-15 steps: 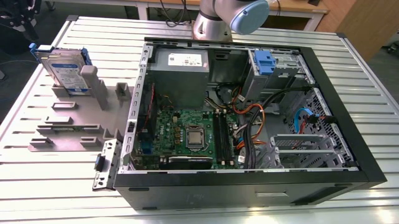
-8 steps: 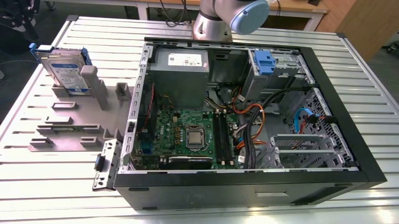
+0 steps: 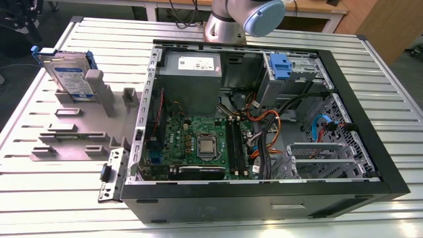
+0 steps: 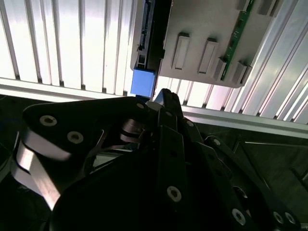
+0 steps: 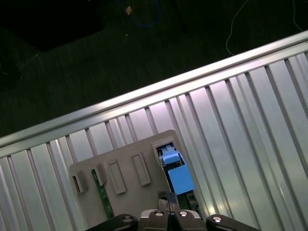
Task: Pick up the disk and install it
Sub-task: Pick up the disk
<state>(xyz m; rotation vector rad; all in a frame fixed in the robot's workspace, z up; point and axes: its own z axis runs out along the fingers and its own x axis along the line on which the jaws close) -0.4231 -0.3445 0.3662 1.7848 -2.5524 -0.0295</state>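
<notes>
The disk (image 3: 66,74) stands on edge in a grey holder (image 3: 79,131) on the table, at the exterior view's left; it is a silver drive with a blue-and-white label in a blue carrier. In the second wrist view its blue carrier end (image 4: 143,83) lies just beyond my gripper (image 4: 161,98), which is shut with nothing in it. The first wrist view shows the same blue end (image 5: 175,173) rising from the holder (image 5: 125,178), with my gripper (image 5: 166,196) close beside it and apart from it.
An open computer case (image 3: 390,163) lies at the middle and right of the ribbed metal table (image 3: 66,198). A drive bay with a blue latch (image 3: 281,67) sits at its far end. The arm's base (image 3: 228,25) stands behind the case. The table's edge (image 5: 159,89) runs near the holder.
</notes>
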